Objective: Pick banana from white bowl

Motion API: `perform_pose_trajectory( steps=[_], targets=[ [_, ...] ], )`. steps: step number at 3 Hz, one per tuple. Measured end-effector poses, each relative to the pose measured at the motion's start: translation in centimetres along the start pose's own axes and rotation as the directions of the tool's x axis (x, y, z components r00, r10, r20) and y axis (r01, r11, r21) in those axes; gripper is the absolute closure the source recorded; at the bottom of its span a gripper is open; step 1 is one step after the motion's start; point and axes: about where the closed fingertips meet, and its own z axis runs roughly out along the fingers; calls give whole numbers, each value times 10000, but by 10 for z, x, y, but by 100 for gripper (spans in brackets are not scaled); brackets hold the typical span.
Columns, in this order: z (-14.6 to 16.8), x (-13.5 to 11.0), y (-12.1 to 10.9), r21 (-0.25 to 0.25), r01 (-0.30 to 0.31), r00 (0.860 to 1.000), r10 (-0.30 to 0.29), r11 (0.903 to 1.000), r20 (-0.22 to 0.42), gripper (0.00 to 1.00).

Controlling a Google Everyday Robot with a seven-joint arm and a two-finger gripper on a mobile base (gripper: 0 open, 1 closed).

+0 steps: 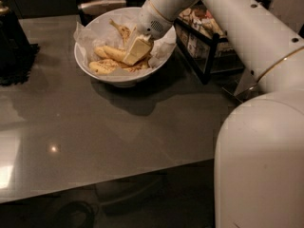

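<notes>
The gripper [137, 51] is lowered into the white bowl [116, 78] at the far side of the table [95, 137]; whether it is open or closed cannot be told. The banana [105, 67] is lying in the bowl, just left of the gripper.

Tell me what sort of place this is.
Probably an office snack or break area: a smooth grey counter holds a white bowl of bananas and a black rack of packaged snacks. The gripper reaches into the bowl, among the bananas.
</notes>
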Motion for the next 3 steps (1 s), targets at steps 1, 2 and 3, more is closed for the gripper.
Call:
perform_pose_trajectory(
  steps=[1,2,3],
  targets=[
    [-26,-2,17,-206,268,9996,-268,9994,-16,100],
    [-51,-6,49,-508,784,9885,-710,9956,1332,100],
    [-88,-32,100,-211,1471,9237,-1297,9889,3604,100]
  ],
)
